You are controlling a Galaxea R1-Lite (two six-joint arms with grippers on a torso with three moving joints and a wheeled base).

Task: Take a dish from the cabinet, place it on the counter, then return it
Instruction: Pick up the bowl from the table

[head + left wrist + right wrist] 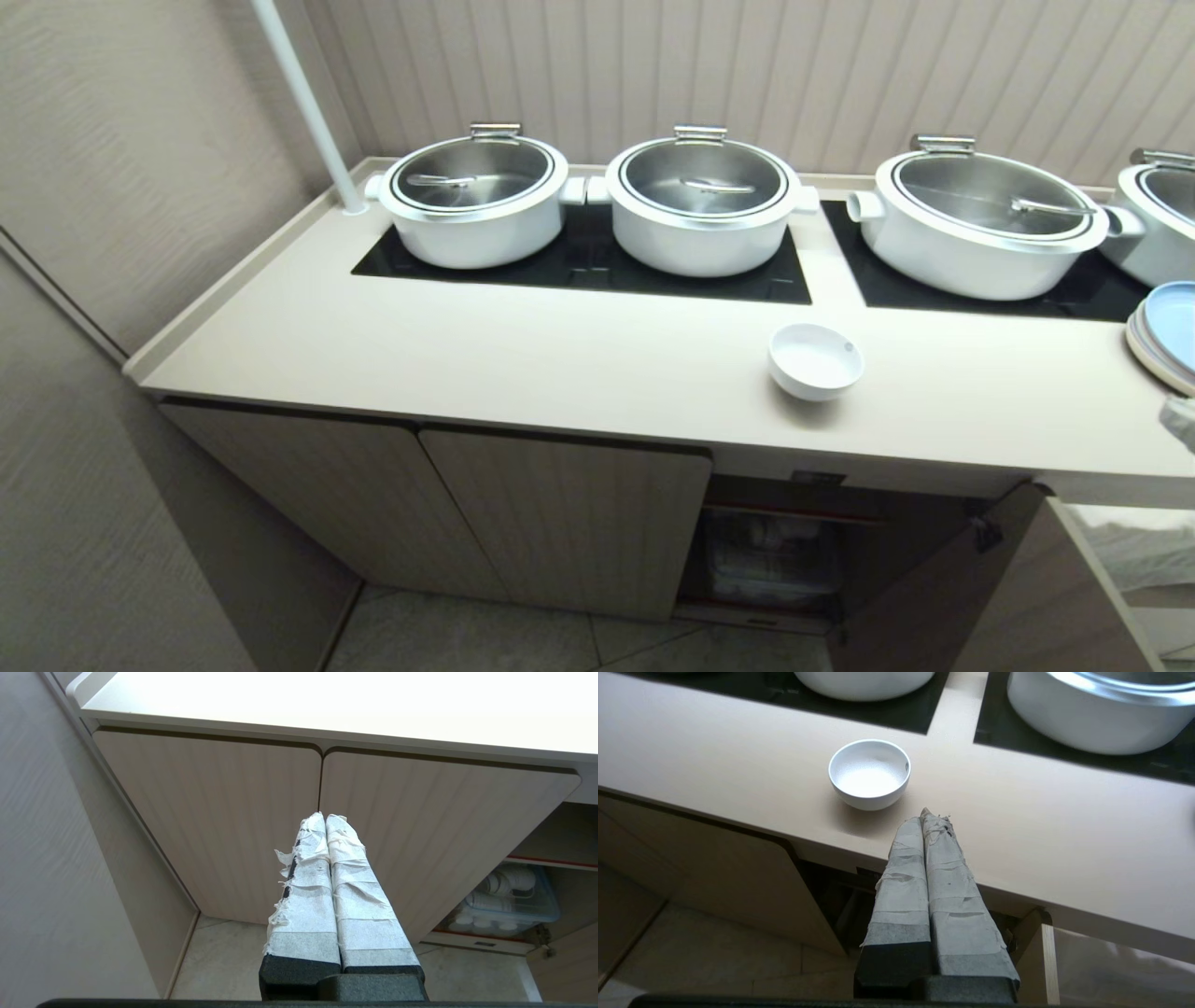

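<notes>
**Dish on counter, both grippers pressed together and empty**

You see the dish (pixel 815 360) standing upright on the counter (pixel 523 359), near the front edge and just in front of the strip of worktop that separates the two black hob panels (pixel 597 266). It is empty and nothing touches it.

Below the counter, the cabinet (pixel 569 523) has two ribbed doors closed on the left. To their right the compartment stands open, directly below the dish. Inside it you can make out a clear plastic bin (pixel 509 903) holding white crockery, resting on a red-edged shelf. The open door (pixel 943 597) hangs at the lower right of the head view.

The right gripper (pixel 928 814) is over the front edge of the counter, near the dish but apart from it. Its taped fingers (pixel 901 877) are pressed together with nothing between them.

The left gripper (pixel 325 816) is low in front of the closed doors, pointing at the seam between them. Its fingers are also pressed together and hold nothing.

Four large white pots (pixel 474 201) with glass lids sit on the hob panels. A stack of plates (pixel 1167 331) lies at the right end of the counter.
</notes>
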